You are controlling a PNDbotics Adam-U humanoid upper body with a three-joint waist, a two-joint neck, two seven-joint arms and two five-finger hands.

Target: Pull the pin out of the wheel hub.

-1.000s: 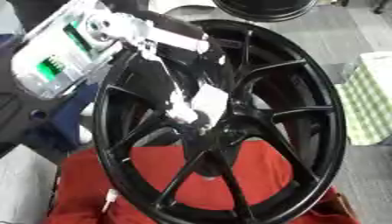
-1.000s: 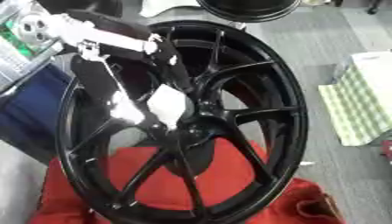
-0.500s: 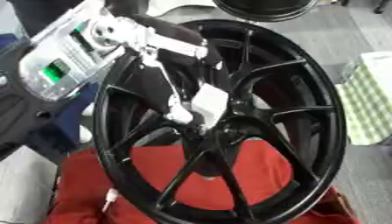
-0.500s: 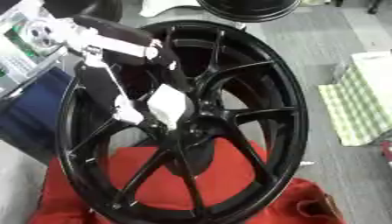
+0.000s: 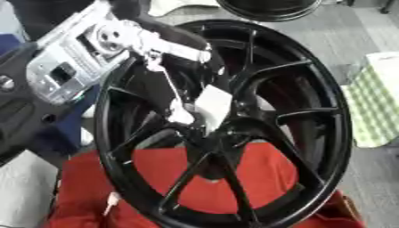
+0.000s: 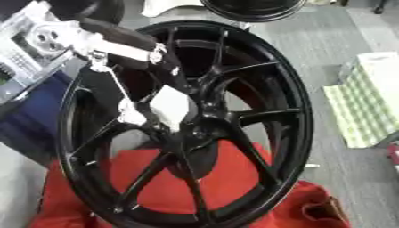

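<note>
A big black wheel [image 5: 311, 133] w/ thin spokes fills most of the frame; it stands tilted, and its lower rim rests on a red cloth [image 5: 257, 178] at the bottom of the frame. The hub [image 5: 226, 133] sits about in the centre of the picture, where the spokes meet. The left arm comes in from the upper left corner, silver and black. The left hand [image 5: 204, 100] reaches down over the upper-left spokes to the hub area; its fingers are black against the black wheel, so I cannot tell if they are open or curled. A white, flat, square-ish part [image 6: 173, 104] shows at the hand, just above and left of the hub, and a thin silver rod w/ a pale end [image 6: 128, 116] hangs down beside it, on its left. The pin itself I cannot make out; if it is there, it is hidden at the hub under the hand. A green-white checked thing [image 5: 378, 111] lies at the right edge of the frame, on the grey floor. Another dark rim [image 5: 269, 9] shows at the top edge, centre-right. Right hand is in no view.
</note>
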